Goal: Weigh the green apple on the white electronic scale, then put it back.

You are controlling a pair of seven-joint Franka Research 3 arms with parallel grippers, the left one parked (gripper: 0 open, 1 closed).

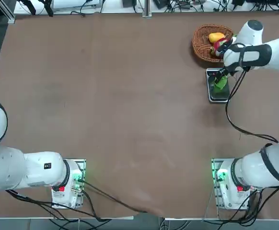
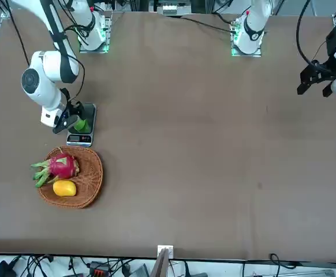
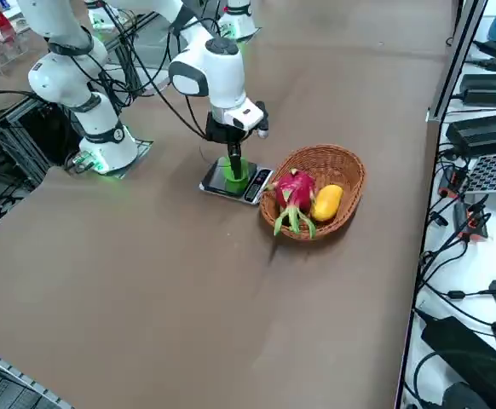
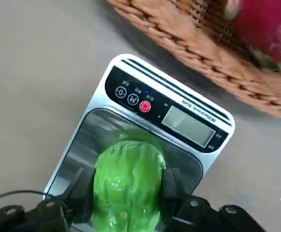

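Right gripper [image 4: 128,193] is down over the white electronic scale [image 4: 165,126], its two fingers [image 4: 82,191] clamped tight against both sides of the green bell pepper. The pepper sits on the scale's glossy plate, just beside the wicker basket [image 3: 337,166] holding the dragon fruit [image 3: 295,192].

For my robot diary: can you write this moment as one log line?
right pincer: shut on green bell pepper | pepper: on scale | basket: beside scale
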